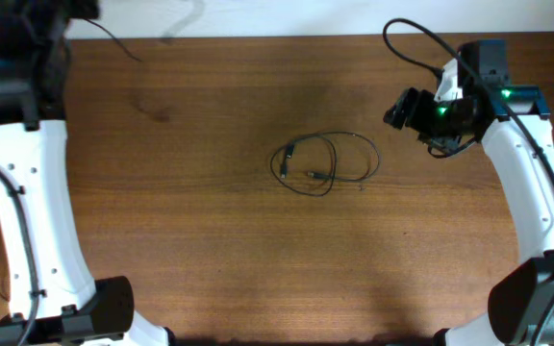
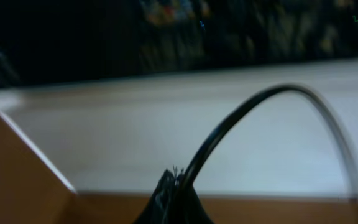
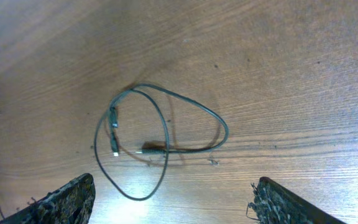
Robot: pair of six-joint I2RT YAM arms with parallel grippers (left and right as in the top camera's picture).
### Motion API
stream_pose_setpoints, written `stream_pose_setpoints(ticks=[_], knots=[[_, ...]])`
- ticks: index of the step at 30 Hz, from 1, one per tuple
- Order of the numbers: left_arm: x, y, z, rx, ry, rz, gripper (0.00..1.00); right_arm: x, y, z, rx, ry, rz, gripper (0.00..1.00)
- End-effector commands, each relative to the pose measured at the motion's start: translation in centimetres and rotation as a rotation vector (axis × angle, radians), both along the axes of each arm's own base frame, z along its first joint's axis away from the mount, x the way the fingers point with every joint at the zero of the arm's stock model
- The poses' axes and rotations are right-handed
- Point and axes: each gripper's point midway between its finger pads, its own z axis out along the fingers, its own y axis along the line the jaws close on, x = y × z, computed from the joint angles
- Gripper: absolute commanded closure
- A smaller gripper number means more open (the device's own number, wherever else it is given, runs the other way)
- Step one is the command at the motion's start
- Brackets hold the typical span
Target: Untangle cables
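One thin black cable [image 1: 289, 151] lies in loose overlapping loops at the middle of the wooden table, with two small plug ends inside the loops. It also shows in the right wrist view [image 3: 225, 127], flat on the wood. My right gripper [image 3: 173, 208] is open and empty, its fingers wide apart, hovering above and to the right of the cable [image 1: 407, 108]. My left gripper [image 2: 174, 186] is at the far left back corner, far from the cable. Its dark fingertips meet in a point and hold another thin black cable.
The wooden table [image 1: 210, 240] ends at a pale floor along the back edge [image 2: 166, 124]. A black cable [image 2: 260, 102] held in the left fingertips arcs in front of the left wrist camera. The white arms [image 1: 37, 192] stand along both sides.
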Motion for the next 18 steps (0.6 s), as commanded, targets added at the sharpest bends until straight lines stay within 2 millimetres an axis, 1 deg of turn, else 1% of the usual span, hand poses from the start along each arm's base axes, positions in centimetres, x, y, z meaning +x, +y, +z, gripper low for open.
stream_pose_setpoints(ticks=[1, 3, 4, 6, 7, 8, 10, 12, 14, 15, 16, 17, 18], knots=[[-0.3, 3.7, 2.1, 0.029, -0.080, 0.084, 1.00, -0.5, -0.6, -1.6, -0.021, 0.037, -0.007, 0.17], [-0.2, 5.1, 2.1, 0.032, -0.089, 0.112, 1.00, -0.7, -0.5, -1.9, -0.020, 0.044, -0.006, 0.17], [0.1, 6.2, 1.7, 0.033, -0.085, 0.131, 1.00, -0.8, -0.5, -2.1, -0.020, 0.049, -0.007, 0.17], [0.9, 8.9, 0.0, 0.029, -0.055, 0.179, 1.00, -0.9, -0.5, -2.3, -0.017, 0.057, -0.004, 0.17], [1.5, 10.3, -1.2, 0.024, -0.031, 0.202, 1.00, -1.0, -0.4, -2.4, -0.017, 0.060, -0.004, 0.17], [2.2, 11.9, -3.1, 0.015, 0.006, 0.226, 1.00, -1.1, -0.3, -2.5, -0.017, 0.063, 0.000, 0.17], [3.4, 14.1, -6.4, -0.003, 0.076, 0.255, 1.00, -1.2, 0.0, -2.5, -0.017, 0.063, 0.008, 0.17], [4.6, 16.0, -10.6, -0.026, 0.163, 0.277, 1.00, -1.2, 0.4, -2.5, -0.018, 0.062, 0.018, 0.17], [5.7, 18.4, -16.7, -0.065, 0.290, 0.304, 1.00, -1.3, 1.0, -2.5, -0.018, 0.062, 0.032, 0.17], [5.9, 19.3, -18.9, -0.083, 0.333, 0.317, 1.00, -1.3, 1.2, -2.5, -0.018, 0.062, 0.037, 0.17], [5.9, 20.5, -21.6, -0.128, 0.379, 0.343, 1.00, -1.4, 1.4, -2.5, -0.019, 0.063, 0.044, 0.17], [5.8, 21.3, -23.1, -0.166, 0.399, 0.367, 1.00, -1.4, 1.6, -2.5, -0.019, 0.063, 0.048, 0.17], [5.6, 22.2, -24.8, -0.210, 0.421, 0.395, 0.96, -1.5, 1.8, -2.5, -0.019, 0.063, 0.054, 0.17]])
